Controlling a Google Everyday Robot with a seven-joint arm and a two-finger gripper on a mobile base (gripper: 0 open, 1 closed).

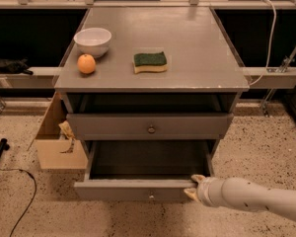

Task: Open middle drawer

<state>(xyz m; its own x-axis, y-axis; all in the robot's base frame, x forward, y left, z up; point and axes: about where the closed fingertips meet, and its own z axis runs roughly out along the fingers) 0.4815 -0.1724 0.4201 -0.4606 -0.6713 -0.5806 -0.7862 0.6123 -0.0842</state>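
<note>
The middle drawer (138, 189) is the wide grey one pulled out of the cabinet, and its dark inside shows empty. A small round knob (151, 197) sits at the centre of its flat front. My gripper (193, 186) comes in from the lower right on a white arm and sits at the right end of that front. Its two cream fingertips (198, 178) are spread apart, one at the front's top rim and one lower before its face, holding nothing. Above, the upper drawer (113, 126) is partly pulled out. Any lower drawer is hidden.
On the cabinet top (187, 63) are a white bowl (92, 40), an orange (86, 63) and a green-and-yellow sponge (150, 61). A cardboard box (56, 142) stands on the speckled floor left of the cabinet. A black cable (19, 191) lies further left.
</note>
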